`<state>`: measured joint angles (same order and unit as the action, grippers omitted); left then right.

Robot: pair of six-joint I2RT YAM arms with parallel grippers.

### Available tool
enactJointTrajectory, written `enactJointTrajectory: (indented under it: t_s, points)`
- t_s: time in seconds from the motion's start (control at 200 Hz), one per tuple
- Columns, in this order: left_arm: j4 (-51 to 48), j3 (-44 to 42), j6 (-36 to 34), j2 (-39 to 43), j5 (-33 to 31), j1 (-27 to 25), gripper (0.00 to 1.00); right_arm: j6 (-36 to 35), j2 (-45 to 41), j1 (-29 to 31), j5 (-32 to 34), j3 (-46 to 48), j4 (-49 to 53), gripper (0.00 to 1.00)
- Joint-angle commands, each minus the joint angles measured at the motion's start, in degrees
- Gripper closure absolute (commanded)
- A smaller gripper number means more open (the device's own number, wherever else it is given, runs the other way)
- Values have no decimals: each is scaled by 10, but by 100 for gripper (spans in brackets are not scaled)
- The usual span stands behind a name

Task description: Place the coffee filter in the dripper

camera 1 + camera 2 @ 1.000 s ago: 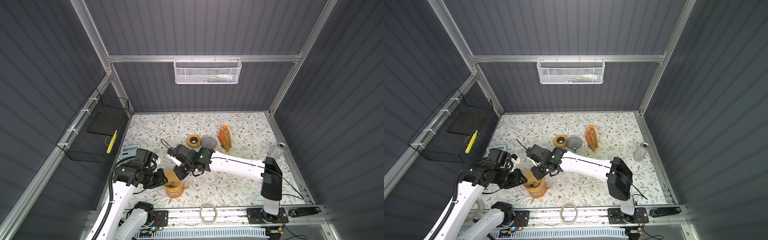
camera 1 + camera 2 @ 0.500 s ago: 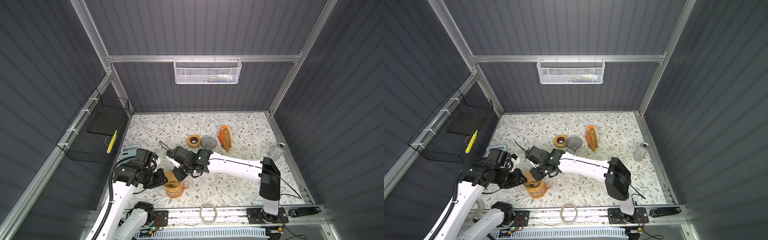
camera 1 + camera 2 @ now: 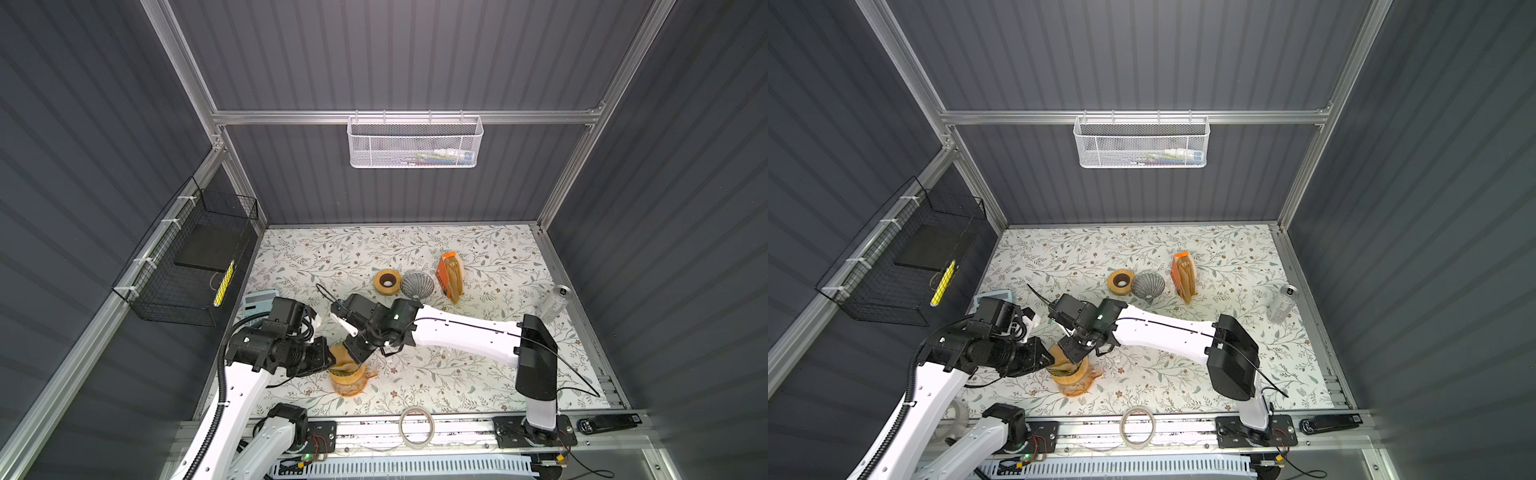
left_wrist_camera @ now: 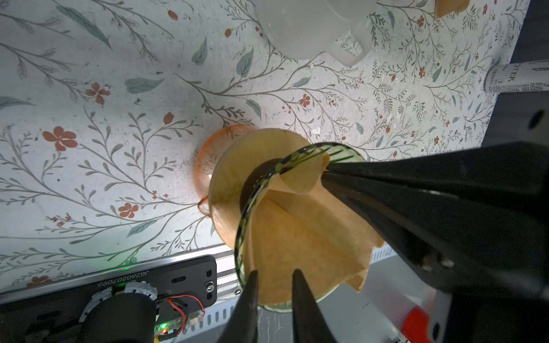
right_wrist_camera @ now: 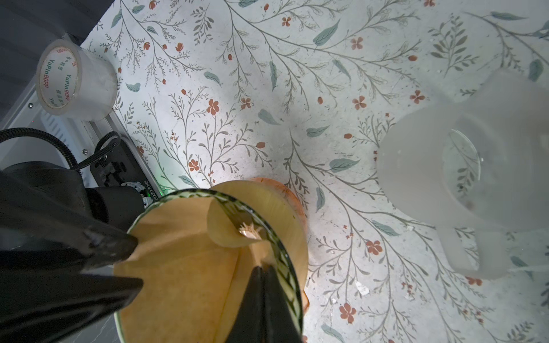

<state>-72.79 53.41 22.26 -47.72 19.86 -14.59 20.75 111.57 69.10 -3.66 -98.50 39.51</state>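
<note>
Subject: coffee filter [image 4: 297, 231] sitting opened inside dripper [image 4: 242, 225], not lying flush, with flap [image 5: 222, 228] curling inward at rim. Dripper standing on wooden collar [image 4: 237, 160] over amber carafe [image 4: 208, 157], near front edge of table [image 4: 118, 89]. Your right fingers [image 4: 371, 190] pressing together at curled flap; paper nipped or not, cannot tell. Your left fingers [image 4: 249, 297] reaching over opposite rim, showing narrow gap, hold unconfirmed. Judgement: loose flap lying at right tips, so right arm being nearer for seating.

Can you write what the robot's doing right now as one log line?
brown paper coffee filter: inside green glass dripper, flap curled up | right claw: shut on filter flap | left claw: at dripper rim, grip unclear
</note>
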Motion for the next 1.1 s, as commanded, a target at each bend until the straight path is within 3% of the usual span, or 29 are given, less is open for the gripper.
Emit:
enactJointTrajectory:
  t_s: [0.0, 1.096]
  points:
    - [-11, 21, -3, -1, -6, 0, 77, -4, 0, 0, 15, -15, 28, 91]
    - [-6, 30, 4, 4, -6, 0, 78, -7, -43, 5, 23, -25, 29, 64]
